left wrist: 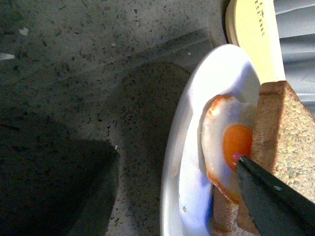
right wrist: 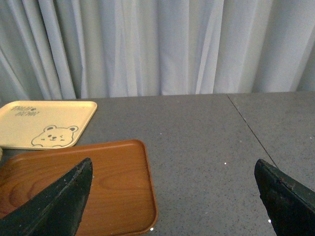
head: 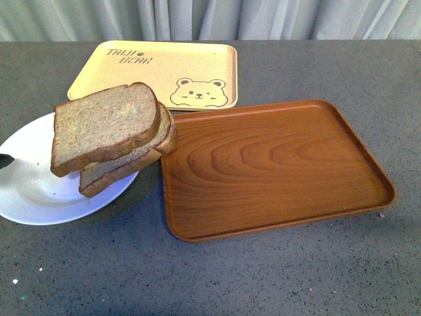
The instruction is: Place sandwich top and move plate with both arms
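Plainly, the sandwich top (head: 105, 125) is a thick brown wholemeal slice with a speckled crumb, a darker crust and one domed edge. It lies askew on a second, near-identical slice (head: 135, 163), so the two do not line up. Between them the left wrist view shows a fried egg (left wrist: 231, 147), glossy white with a browned rim and an orange yolk, partly covered by the bread. The stack sits on the right part of the plate (head: 29, 191), a smooth round white plate at the left of the grey speckled counter (head: 276, 276).

Behind it lies a pale yellow rectangular tray (head: 158, 69) printed with a bear. Just beside the plate is a brown wood-grain tray (head: 276, 168) with a raised lip.

One black finger of the left claw (left wrist: 268, 191) shows close over the egg and bread; whether that claw is gripping, I cannot tell. The right claw (right wrist: 172, 169) hangs over the counter with its fingers spread wide and nothing between them.
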